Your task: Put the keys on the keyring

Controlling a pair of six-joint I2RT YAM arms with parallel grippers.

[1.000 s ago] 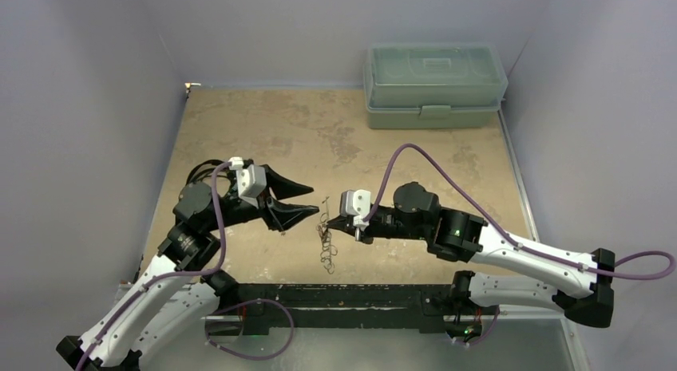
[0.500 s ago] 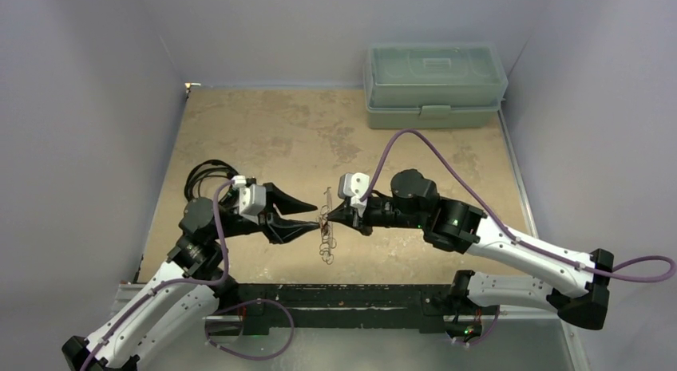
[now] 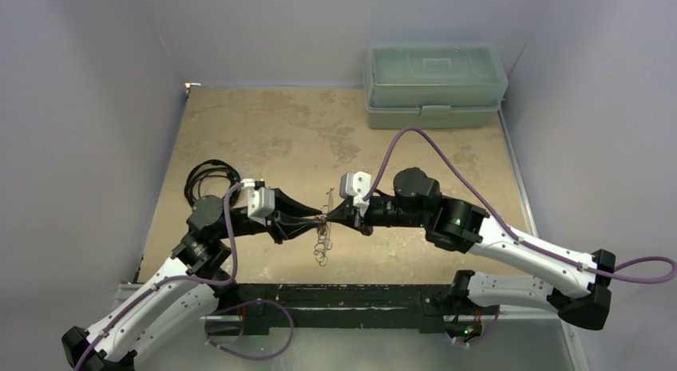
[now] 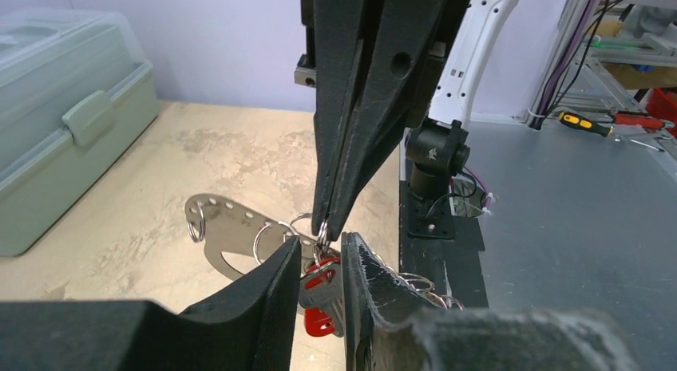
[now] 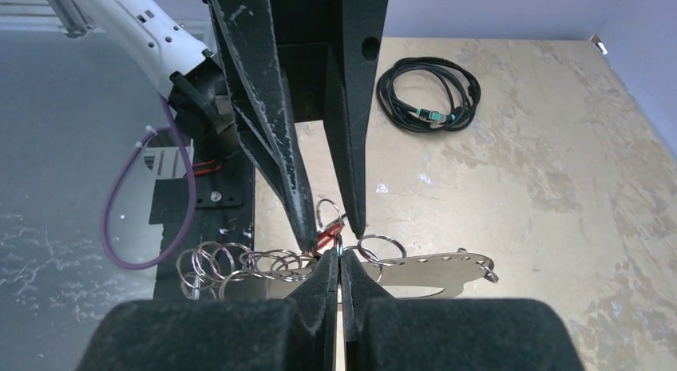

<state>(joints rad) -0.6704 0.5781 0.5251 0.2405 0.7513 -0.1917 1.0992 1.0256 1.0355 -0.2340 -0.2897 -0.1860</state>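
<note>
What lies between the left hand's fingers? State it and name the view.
The red-headed key and part of the keyring, inside the left hand; left wrist view shows it.

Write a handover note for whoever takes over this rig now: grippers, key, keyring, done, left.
Left gripper: jaws narrowly apart around the key; grip unclear.
Right gripper: shut on a ring of the keyring.
Both meet at the centre, keyring between them.
Done: key and ring brought together.
To do: thread key onto ring; whether it is on yet cannot be seen.

A pale-green box, apparently latched, sits apart from a black cable.
</note>
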